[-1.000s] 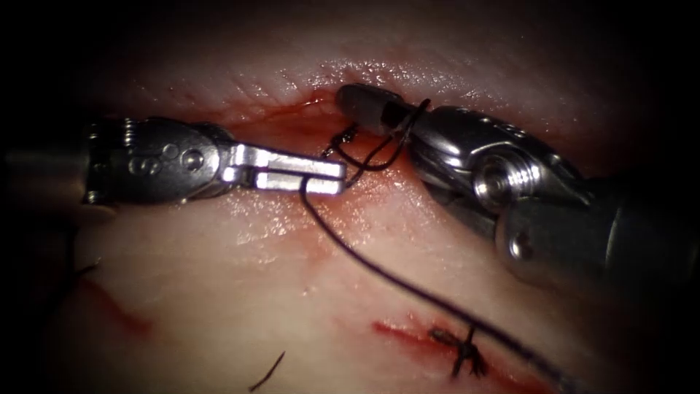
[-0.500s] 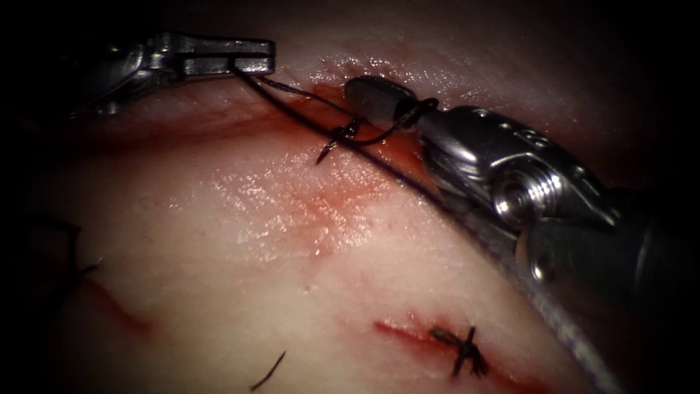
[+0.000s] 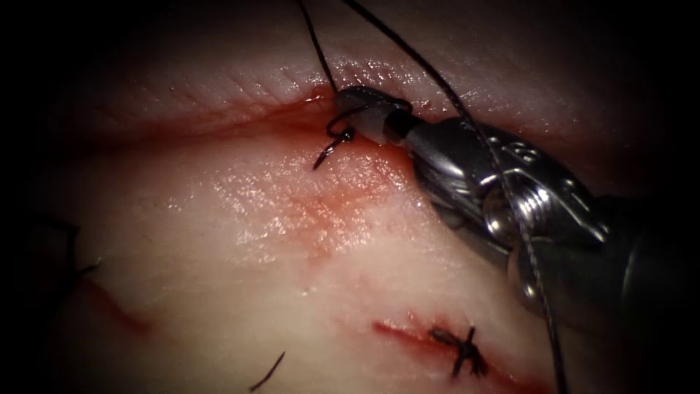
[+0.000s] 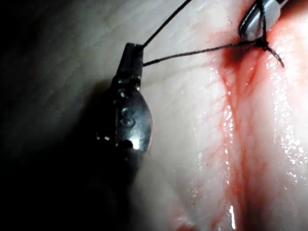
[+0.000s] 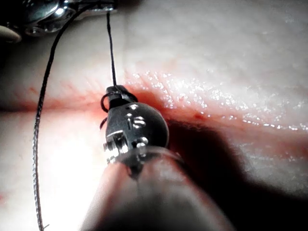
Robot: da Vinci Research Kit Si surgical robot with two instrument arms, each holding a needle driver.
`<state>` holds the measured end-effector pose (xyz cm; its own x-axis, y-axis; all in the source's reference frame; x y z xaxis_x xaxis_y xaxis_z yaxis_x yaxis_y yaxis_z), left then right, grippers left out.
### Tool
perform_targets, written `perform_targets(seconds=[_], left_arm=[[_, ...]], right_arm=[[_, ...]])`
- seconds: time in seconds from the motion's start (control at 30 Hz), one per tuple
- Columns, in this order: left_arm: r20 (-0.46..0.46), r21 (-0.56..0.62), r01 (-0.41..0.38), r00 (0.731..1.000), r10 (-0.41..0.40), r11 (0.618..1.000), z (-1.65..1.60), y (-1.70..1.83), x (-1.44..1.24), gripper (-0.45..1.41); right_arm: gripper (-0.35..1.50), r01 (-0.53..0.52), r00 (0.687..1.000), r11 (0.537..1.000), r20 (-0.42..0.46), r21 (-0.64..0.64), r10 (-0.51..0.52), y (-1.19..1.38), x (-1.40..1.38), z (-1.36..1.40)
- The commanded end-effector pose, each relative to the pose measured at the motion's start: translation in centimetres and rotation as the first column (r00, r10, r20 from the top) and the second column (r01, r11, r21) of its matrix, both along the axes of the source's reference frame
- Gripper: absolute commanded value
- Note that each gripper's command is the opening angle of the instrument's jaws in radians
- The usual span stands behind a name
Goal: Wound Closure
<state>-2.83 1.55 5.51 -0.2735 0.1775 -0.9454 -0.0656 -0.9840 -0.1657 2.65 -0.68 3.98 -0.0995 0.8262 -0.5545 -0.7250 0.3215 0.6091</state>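
Right pincer (image 3: pixel 348 109), pressed together at the knot (image 3: pixel 341 136) on the cut (image 3: pixel 240 120), seemingly pinches thread (image 3: pixel 321 51); left pincer (image 4: pixel 134 50) clamps both strands.

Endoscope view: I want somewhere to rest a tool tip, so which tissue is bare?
Bare: the pale tissue between the cut and the finished stitch. Crowded: the knot, where the right tool grips thread.

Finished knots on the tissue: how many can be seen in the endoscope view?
2. One knot sits at the cut beside the right tool's tip, a short tail pointing down-left. A second knot lies on the lower red cut, toward the right. Others may be hidden.
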Motion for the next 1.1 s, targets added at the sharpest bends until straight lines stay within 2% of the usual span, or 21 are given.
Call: perform_targets(seconds=[0.03,0.13,0.27,0.5,0.7,0.83,1.1], left_arm=[[-0.007,-0.005,0.009,1.000,-0.009,1.000,0.10,0.08,-0.01,-0.45],[-0.028,0.005,0.048,0.998,-0.048,0.999,0.30,0.23,0.19,-0.45],[-0.046,0.013,0.071,0.996,-0.070,0.997,0.47,0.35,0.31,-0.45],[-0.050,0.030,0.097,0.994,-0.096,0.995,0.67,0.49,0.39,-0.45],[-0.032,0.077,0.118,0.993,-0.116,0.990,0.79,0.52,0.40,-0.45],[-0.025,0.097,0.124,0.992,-0.123,0.987,0.87,0.47,0.42,-0.45],[0.004,0.107,0.133,0.991,-0.135,0.985,0.86,0.48,0.51,-0.45]], right_arm=[[-0.35,0.004,1.000,1.000,-0.002,0.001,-0.004,0.01,0.08,0.04],[-0.35,0.009,1.000,1.000,-0.002,0.002,-0.009,-0.02,0.07,0.02],[-0.35,0.021,1.000,1.000,-0.002,0.006,-0.021,-0.07,0.07,0.00],[-0.35,0.054,0.999,0.999,0.006,0.007,-0.054,-0.17,0.01,-0.03],[-0.35,0.142,0.989,0.986,0.059,-0.084,-0.137,-0.26,-0.07,-0.08],[-0.35,0.151,0.988,0.984,0.056,-0.097,-0.146,-0.27,-0.10,-0.09],[-0.35,0.175,0.984,0.970,0.072,-0.168,-0.165,-0.26,-0.10,-0.08]])
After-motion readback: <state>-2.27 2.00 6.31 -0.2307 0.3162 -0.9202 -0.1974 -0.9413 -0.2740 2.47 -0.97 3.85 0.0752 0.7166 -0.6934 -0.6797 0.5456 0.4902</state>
